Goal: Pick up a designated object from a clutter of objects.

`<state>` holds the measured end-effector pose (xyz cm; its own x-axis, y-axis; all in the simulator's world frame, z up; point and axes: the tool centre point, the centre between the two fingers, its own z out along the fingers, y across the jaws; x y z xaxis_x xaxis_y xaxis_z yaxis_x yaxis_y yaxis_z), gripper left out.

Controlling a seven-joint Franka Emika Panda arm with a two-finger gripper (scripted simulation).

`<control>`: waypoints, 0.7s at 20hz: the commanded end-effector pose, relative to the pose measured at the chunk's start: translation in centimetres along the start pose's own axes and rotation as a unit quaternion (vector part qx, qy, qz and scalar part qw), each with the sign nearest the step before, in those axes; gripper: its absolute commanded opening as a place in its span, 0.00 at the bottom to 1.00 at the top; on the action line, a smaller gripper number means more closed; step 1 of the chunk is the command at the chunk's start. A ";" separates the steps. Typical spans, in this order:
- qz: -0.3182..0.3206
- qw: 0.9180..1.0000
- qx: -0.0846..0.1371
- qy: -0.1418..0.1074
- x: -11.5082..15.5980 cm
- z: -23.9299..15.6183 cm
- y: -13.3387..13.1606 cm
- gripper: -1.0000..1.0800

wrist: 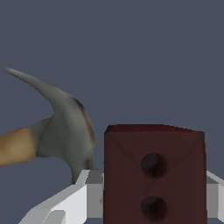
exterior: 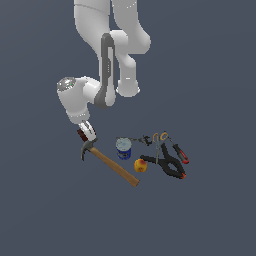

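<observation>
- End effector (exterior: 86, 134) clenched on dark red block (wrist: 154, 175), fingers (wrist: 83, 192) flanking both sides
- Block right beside hammer (exterior: 107, 162) head
- Blue can (exterior: 123, 148), orange fruit (exterior: 141, 165), clamps (exterior: 167, 162) apart toward exterior view's right

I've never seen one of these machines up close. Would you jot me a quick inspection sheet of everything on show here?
Surface: plain dark grey floor.
Job's things: dark red block sits between the pincer's fingers, beside the hammer head.
Clutter: hammer, blue-and-white can, orange fruit, black-and-red clamps, orange-handled scissors.
Pincer: around the block; contact cannot be confirmed.
Cables: nothing seen.
Surroundings: nothing seen.
</observation>
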<state>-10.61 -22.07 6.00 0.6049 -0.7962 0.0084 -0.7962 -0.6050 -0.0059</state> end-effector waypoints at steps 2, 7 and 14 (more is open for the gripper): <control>-0.001 1.000 0.001 0.001 0.0 -2.0 -1.4 0.00; 0.000 1.000 -0.001 0.001 0.0 -5.6 -3.9 0.00; 0.000 1.000 -0.003 0.001 0.0 -11.9 -8.2 0.00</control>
<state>-5.05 -17.78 16.38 0.6037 -0.7972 0.0074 -0.7972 -0.6037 0.0001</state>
